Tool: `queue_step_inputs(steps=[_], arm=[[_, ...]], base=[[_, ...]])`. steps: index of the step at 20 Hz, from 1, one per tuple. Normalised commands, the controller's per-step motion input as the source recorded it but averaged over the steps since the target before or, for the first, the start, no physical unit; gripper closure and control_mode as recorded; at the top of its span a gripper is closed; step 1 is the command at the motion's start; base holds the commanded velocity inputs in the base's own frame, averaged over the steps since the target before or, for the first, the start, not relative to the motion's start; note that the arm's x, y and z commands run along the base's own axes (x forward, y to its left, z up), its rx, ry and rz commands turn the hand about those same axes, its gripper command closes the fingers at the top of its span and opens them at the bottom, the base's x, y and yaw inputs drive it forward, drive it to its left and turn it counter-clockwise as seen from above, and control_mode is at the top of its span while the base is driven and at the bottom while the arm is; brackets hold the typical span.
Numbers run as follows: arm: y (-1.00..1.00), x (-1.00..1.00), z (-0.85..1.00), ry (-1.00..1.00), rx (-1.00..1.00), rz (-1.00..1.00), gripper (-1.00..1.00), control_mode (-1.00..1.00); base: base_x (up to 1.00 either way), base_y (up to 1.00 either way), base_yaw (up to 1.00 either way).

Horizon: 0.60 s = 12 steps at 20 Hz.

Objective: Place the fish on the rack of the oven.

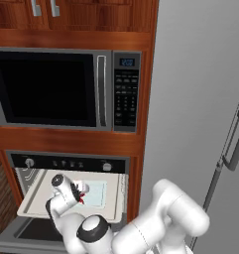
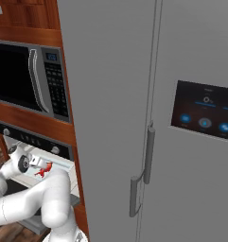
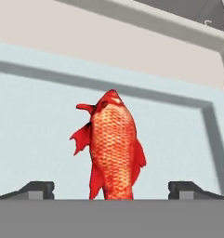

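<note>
Fish (image 3: pixel 113 148): small, red-orange, scaled; head toward 12 o'clock in the hand view, fins spread to 9 and 3 o'clock, tail end cut off at 6 o'clock. Seen against the pale bluish rectangle (image 3: pixel 34 121) at the centre of the rack. Also seen as a red speck (image 1: pixel 82 198) in the left base view and (image 2: pixel 43 171) in the right base view, just off the end of the hand and over the rack.

Gripper (image 3: pixel 111 190): fingers (image 3: pixel 36 189) spread wide, one at 8 o'clock and one at 4 o'clock of the fish, clear gaps on both sides, no contact with the fish visible. Whether fish rests on the rack or hangs just above it: cannot tell.

Rack (image 1: pixel 39 196): cream-beige, flat, pulled out of the oven cavity, above the lowered grey door (image 1: pixel 22 233).

Oven (image 1: pixel 66 162): dark control strip with round knobs at 12 o'clock of the rack; set in a wooden cabinet column.

Microwave (image 1: pixel 51 89): black window, keypad at its 3 o'clock side, mounted directly above the oven.

Fridge (image 2: pixel 134 94): tall grey doors with vertical handles, at 3 o'clock of the oven column; dark display panel (image 2: pixel 203 111) on the far door.
</note>
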Motion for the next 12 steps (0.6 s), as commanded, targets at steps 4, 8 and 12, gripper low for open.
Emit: queue_step_inputs(steps=[4, 8, 12], arm=[[0.12, -0.02, 0.0, -0.1, -0.1, 0.0, -1.0, -1.0], [0.05, -0.38, 0.61, -0.04, 0.08, 0.0, -1.0, -1.0], [-0.01, -0.76, 0.73, -0.01, 0.13, 0.0, -1.0, -1.0]], base=[[0.0, 0.0, 0.0], [0.0, 0.0, 0.0], [0.0, 0.0, 0.0]])
